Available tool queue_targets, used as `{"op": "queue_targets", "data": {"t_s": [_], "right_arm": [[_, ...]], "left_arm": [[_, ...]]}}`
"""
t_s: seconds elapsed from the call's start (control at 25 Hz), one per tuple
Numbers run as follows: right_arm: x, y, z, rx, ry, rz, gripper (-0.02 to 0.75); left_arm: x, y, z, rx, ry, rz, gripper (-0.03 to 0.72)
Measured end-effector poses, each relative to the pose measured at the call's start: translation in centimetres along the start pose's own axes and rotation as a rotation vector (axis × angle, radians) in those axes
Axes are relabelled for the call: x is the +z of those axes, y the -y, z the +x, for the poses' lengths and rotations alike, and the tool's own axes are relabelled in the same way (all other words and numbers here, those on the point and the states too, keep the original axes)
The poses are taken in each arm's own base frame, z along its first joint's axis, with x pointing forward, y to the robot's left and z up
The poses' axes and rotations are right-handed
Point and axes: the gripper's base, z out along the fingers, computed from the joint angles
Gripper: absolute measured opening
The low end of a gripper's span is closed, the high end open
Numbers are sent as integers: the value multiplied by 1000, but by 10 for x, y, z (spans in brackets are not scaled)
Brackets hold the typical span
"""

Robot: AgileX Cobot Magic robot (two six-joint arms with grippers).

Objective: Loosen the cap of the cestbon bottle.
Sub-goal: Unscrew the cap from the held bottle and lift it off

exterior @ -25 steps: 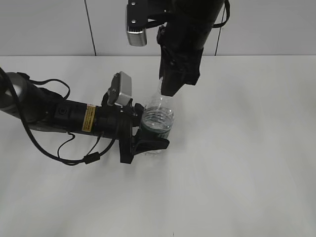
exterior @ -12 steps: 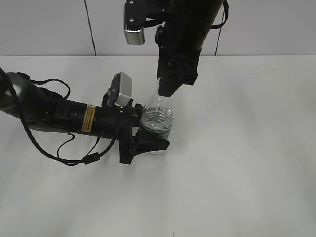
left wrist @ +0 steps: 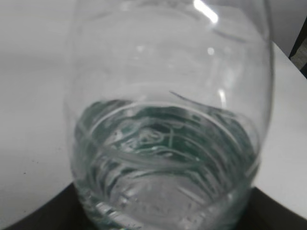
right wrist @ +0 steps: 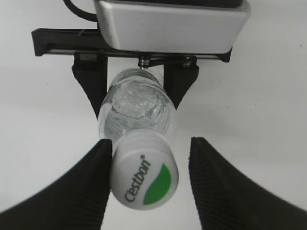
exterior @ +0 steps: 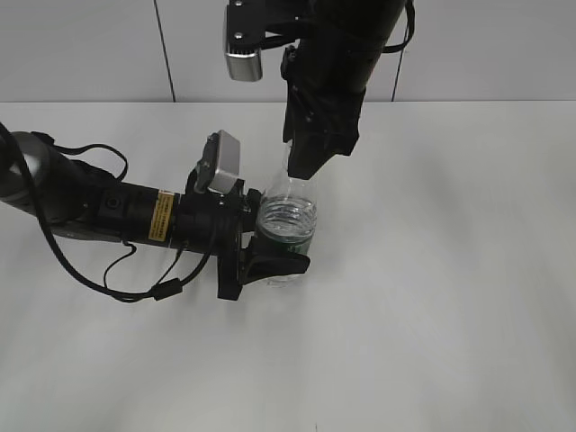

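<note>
Right jaws (right wrist: 149, 184): spread, straddling the cap (right wrist: 144, 175). In the right wrist view the left-hand pad (right wrist: 93, 179) touches the cap's edge; the right-hand pad (right wrist: 213, 184) stands clear of it, with a bare gap of desk (right wrist: 268, 120) between. No pinch on the cap. The cap is white, round, with a green patch and "Cestbon" lettering on top, and sits off-centre between the pads, toward the touching one.

Bottle (exterior: 286, 223): clear plastic, upright on the desk, cap on. Water and the dark green label fill the lower body; the neck leans slightly toward the right jaws above it. In the exterior view the cap itself is hidden behind the right jaws (exterior: 304, 162), which hang down from above.

Left jaws (exterior: 270, 256): closed on the bottle's lower body, 1 finger either side, coming in horizontally from the left. The left wrist view shows the bottle (left wrist: 168, 143) filling the frame at close range, green label and ribbed base visible through the water, dark jaw parts at the lower corners.

Outward: the left arm (exterior: 99, 207) lies low along the white desk, cables looping beside it. The right arm (exterior: 342, 54) descends from the top of the exterior view, its silver camera housing (exterior: 245, 40) on the left-hand side.
</note>
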Motion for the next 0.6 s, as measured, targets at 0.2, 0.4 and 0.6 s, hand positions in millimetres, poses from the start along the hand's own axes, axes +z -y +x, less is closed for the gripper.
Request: {"op": "queue_targets", "data": {"t_s": [0.2,0.4,0.6], "right_arm": [[-4,-1,-1,6,4,10,400],[-14,-3,-3,31,14,30,406],[-20,-4,-5,45,36,44,406]], "left_arm": [[0,0,-1,-1,10,5,412],[1,1,-4,-7,41,12,412],[1,1,-4,-7,43,12,412]]}}
